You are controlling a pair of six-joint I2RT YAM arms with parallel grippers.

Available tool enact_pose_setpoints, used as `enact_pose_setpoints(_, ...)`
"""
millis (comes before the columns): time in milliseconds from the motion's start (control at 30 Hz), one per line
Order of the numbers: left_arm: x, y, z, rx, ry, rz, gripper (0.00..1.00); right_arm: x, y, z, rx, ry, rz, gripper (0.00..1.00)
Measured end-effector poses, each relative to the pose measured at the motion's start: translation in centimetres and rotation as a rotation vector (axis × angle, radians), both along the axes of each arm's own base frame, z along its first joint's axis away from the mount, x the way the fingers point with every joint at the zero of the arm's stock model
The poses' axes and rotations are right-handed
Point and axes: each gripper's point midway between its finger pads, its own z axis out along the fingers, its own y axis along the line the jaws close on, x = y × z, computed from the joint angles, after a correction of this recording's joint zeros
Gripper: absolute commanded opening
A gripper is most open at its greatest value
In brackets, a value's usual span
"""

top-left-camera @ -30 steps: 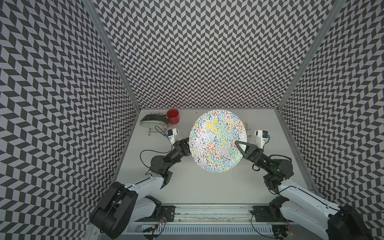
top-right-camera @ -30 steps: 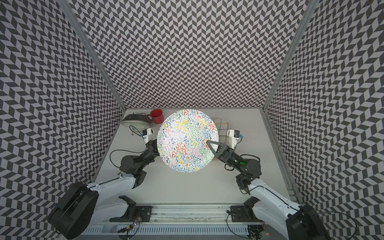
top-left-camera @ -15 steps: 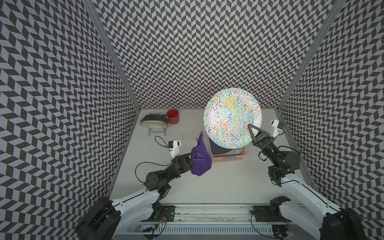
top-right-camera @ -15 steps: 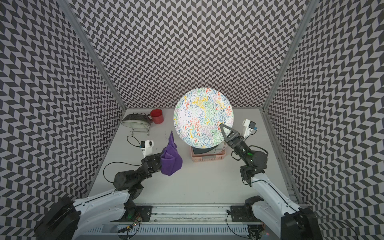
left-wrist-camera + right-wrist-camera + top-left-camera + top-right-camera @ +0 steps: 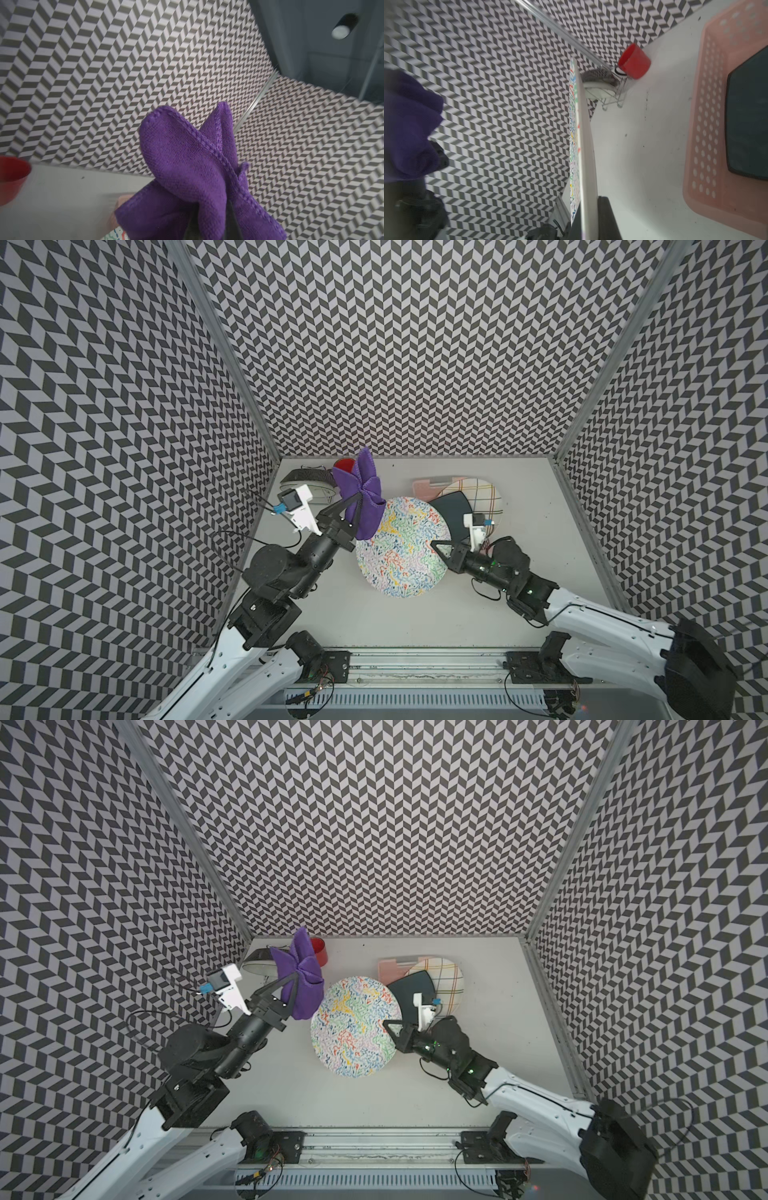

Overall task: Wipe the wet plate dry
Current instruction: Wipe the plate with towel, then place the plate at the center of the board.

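Grips squiggle-patterned plate by the rim in right claw, clenched on it; holds it tilted on edge above middle of surface. Pinches purple cloth in left claw, clenched, raised near plate's patterned face, apart from it in right wrist view. Shows pink basket with dark plate and plaid plate just behind, red cup and racked dish far left.

I had open tabletop on the near side of the raised plate. Behind it, the pink basket of dishes blocked the right rear, while the red cup and racked bowl crowded the left rear corner.
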Motion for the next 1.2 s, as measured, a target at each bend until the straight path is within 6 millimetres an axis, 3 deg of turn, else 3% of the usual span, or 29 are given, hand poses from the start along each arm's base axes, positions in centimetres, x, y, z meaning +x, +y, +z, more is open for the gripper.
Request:
enact_pose_setpoints(67, 1.2, -0.5, -3.4, 0.109, 0.087, 0.026, 0.0, -0.2, 2.1, -3.0, -0.081, 0.041, 0.013, 0.0)
enact_pose_setpoints(133, 1.5, -0.6, -5.3, 0.167, 0.132, 0.034, 0.0, -0.2, 3.6, -5.1, -0.134, 0.069, 0.016, 0.0)
enact_pose_setpoints(333, 1.3, -0.2, -6.1, 0.201, 0.143, 0.043, 0.0, 0.5, 7.2, -10.2, -0.182, 0.161, 0.021, 0.0)
enact_pose_setpoints(533, 1.3, -0.2, -6.7, 0.21, 0.15, 0.042, 0.0, 0.6, 10.0, -11.9, -0.134, 0.219, 0.003, 0.19)
enact_pose_setpoints(733, 1.4, -0.3, -8.5, 0.231, 0.175, 0.041, 0.0, -1.6, 8.9, -17.5, -0.262, 0.309, -0.016, 0.43)
enact_pose_setpoints(900, 1.7, -0.5, -9.4, 0.243, 0.187, 0.042, 0.0, -2.4, 8.0, -16.5, -0.272, 0.261, -0.022, 0.68)
enact_pose_setpoints(967, 1.9, -0.7, -9.8, 0.247, 0.192, 0.044, 0.0, -3.0, 6.4, -16.3, -0.307, 0.247, -0.026, 0.69)
enact_pose_setpoints(1033, 2.3, -1.0, -10.4, 0.258, 0.203, 0.044, 0.0, -3.6, 4.3, -15.3, -0.347, 0.222, -0.035, 0.64)
enact_pose_setpoints(1133, 3.2, -1.7, -12.1, 0.294, 0.235, 0.044, 0.0, -3.4, 1.8, -10.8, -0.339, 0.127, -0.053, 0.53)
enact_pose_setpoints(1200, 4.2, -2.4, -13.4, 0.326, 0.262, 0.047, 0.0, -1.3, -0.3, -5.8, -0.251, 0.052, -0.089, 0.45)
